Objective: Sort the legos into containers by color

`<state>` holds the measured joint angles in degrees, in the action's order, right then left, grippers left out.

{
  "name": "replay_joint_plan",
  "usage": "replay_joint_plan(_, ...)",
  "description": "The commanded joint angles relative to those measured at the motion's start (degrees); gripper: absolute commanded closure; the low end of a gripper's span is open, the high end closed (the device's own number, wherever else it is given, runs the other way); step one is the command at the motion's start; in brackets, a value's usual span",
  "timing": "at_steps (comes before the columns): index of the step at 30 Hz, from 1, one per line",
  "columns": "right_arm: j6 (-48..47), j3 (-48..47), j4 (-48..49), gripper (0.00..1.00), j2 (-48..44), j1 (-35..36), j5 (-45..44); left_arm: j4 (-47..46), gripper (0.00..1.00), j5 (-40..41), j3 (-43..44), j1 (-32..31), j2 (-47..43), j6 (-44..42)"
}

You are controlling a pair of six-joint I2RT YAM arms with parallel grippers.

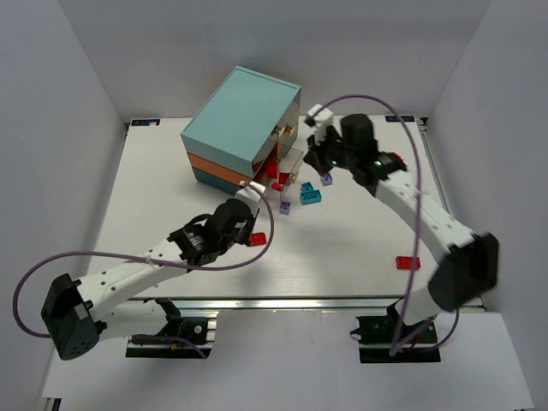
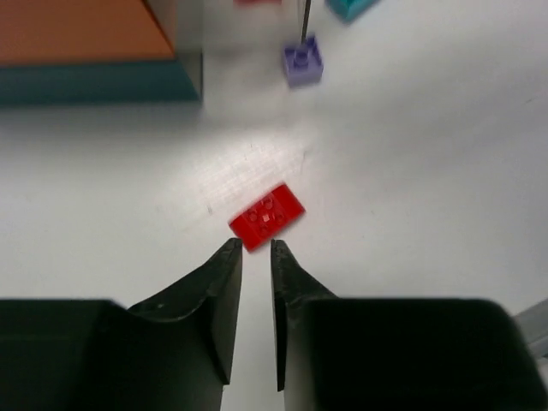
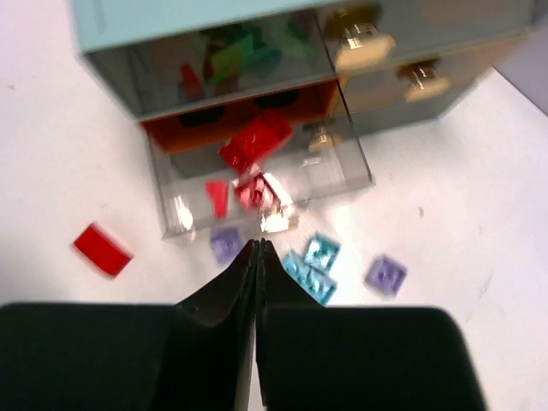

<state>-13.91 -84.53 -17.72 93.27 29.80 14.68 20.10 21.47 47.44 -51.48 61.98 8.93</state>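
Observation:
A boxy chest (image 1: pixel 244 128) with teal, orange and blue layers stands at the back. Its clear drawer (image 3: pixel 347 163) is pulled out and holds red bricks (image 3: pixel 254 141). My right gripper (image 3: pixel 258 244) is shut and empty above the drawer's front edge; it also shows in the top view (image 1: pixel 311 163). Teal bricks (image 3: pixel 310 265) and lavender bricks (image 3: pixel 385 274) lie on the table just in front. My left gripper (image 2: pixel 253 247) is slightly open and empty, with a red brick (image 2: pixel 267 216) just beyond its fingertips; from above this brick (image 1: pixel 257 239) lies beside the gripper (image 1: pixel 246 235).
Another red brick (image 1: pixel 408 263) lies alone at the right front. A lavender brick (image 2: pixel 303 62) lies ahead of the left gripper near the chest's corner (image 2: pixel 184 81). A red brick (image 3: pixel 101 248) lies beside the drawer. Green bricks (image 3: pixel 235 51) show in a higher drawer.

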Motion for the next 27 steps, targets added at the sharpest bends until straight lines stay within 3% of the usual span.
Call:
replay_joint_plan(1,5.6,11.7,4.6,1.00,-13.4,-2.6,-1.4,7.2,0.71,-2.4,1.0,0.0,1.0,12.1)
replay_joint_plan(3,4.3,18.1,5.3,0.98,-21.8,-4.0,2.4,6.2,0.69,-4.6,-0.9,0.0,1.1,14.1)
replay_joint_plan(4,2.4,23.8,5.1,0.88,-27.0,-5.0,7.9,5.6,0.66,-6.3,-1.5,0.0,1.0,13.6)
replay_joint_plan(5,1.0,26.7,5.1,0.74,-29.4,-6.1,11.6,5.1,0.61,-6.8,-2.2,0.0,1.0,11.1)
replay_joint_plan(6,-0.4,32.4,5.8,0.35,-35.0,-7.1,17.8,4.9,0.58,-7.8,-2.4,0.0,1.3,9.5)
replay_joint_plan(7,-1.6,35.3,6.7,0.20,-37.9,-7.4,20.5,4.8,0.56,-7.8,-2.3,0.0,1.7,7.4)
replay_joint_plan(8,-3.4,37.7,7.9,0.11,-40.4,-8.8,22.7,4.9,0.56,-7.5,-1.7,0.0,3.4,3.9)
replay_joint_plan(12,-6.5,41.9,9.5,0.11,-49.5,-11.4,28.9,6.9,0.45,-8.2,0.4,0.0,10.2,-3.2)
replay_joint_plan(16,-7.1,42.0,8.6,0.11,-49.7,-12.9,34.1,7.8,0.36,-10.0,2.6,0.0,17.8,-8.8)
replay_joint_plan(18,-7.8,41.9,7.6,0.11,-49.4,-13.3,33.8,9.2,0.16,-10.6,4.5,0.0,22.3,-15.3)
replay_joint_plan(19,-8.1,41.9,7.4,0.11,-49.7,-13.4,33.8,9.3,0.12,-10.0,5.0,0.0,23.6,-16.6)
replay_joint_plan(27,-9.4,42.2,6.5,0.11,-49.2,-13.9,35.1,3.2,0.13,-5.7,5.8,0.0,30.1,-26.8)
